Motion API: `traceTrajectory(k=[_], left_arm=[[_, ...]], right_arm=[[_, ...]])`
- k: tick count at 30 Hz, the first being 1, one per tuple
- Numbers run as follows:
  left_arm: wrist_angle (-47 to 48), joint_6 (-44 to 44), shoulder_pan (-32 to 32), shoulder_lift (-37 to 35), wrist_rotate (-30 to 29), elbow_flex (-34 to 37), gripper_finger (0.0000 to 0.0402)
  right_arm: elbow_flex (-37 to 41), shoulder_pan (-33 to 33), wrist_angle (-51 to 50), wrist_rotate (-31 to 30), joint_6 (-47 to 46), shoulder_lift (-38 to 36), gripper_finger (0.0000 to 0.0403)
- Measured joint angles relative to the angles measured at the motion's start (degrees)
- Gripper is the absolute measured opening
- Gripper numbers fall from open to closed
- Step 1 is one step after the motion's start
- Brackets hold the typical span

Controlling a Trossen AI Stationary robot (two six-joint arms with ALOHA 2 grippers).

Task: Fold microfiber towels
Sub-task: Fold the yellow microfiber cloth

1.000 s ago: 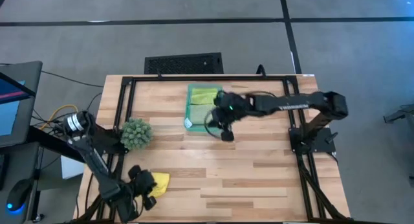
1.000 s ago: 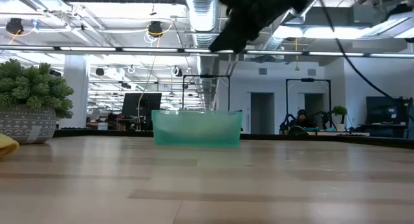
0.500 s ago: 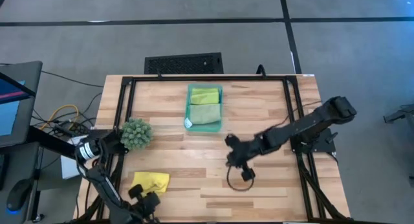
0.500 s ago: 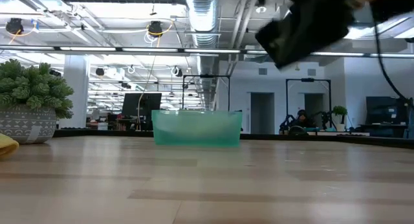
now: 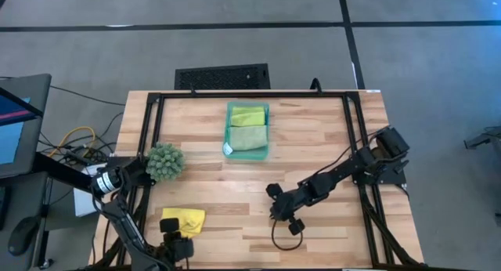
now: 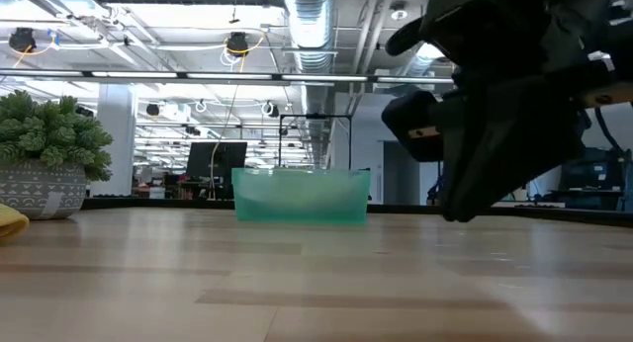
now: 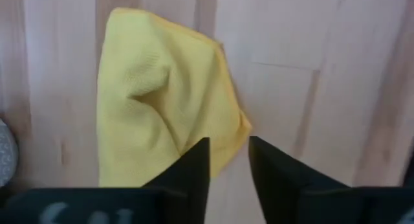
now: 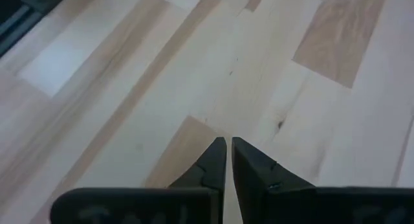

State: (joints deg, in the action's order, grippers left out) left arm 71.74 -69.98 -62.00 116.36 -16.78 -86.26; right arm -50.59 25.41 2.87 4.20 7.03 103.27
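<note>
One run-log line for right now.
left gripper: open, empty, by yellow towel | right gripper: nearly shut, empty, over bare table

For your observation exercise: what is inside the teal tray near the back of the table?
Inside the teal tray lie two folded towels: a lime green towel and a sage green towel. Anything beneath them is covered.

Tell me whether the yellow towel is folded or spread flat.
Neither neatly: the yellow towel lies rumpled on the table, with a raised crease across it. The left hand is open, off the cloth.

Your left gripper hangs low with fingers slightly parted and empty; your right gripper reaches out, fingers nearly together.
</note>
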Motion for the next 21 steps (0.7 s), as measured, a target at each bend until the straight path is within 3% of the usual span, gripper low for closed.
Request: traceTrajectory(k=[4, 8, 11, 21], left_arm=[[-5.72, -1.32, -0.51, 0.03, -1.55, 3.53, 0.0137], [-8.94, 0.99, -0.63, 0.04, 0.20, 7.24, 0.0146], [-7.97, 0.86, -0.11, 0.04, 1.66, 8.80, 0.0129], [-8.77, 3.75, 2.10, 0.00, -1.52, 9.44, 0.0035]], right_arm=[[-0.35, -0.04, 0.30, 0.09, -0.33, -0.21, 0.0047], [-0.33, -0.04, 0.56, 0.19, -2.24, -1.05, 0.0047], [-0.39, -0.04, 0.92, 0.19, -2.75, -1.11, 0.0047], [-0.37, -0.04, 0.88, 0.22, -4.09, -1.10, 0.0047]])
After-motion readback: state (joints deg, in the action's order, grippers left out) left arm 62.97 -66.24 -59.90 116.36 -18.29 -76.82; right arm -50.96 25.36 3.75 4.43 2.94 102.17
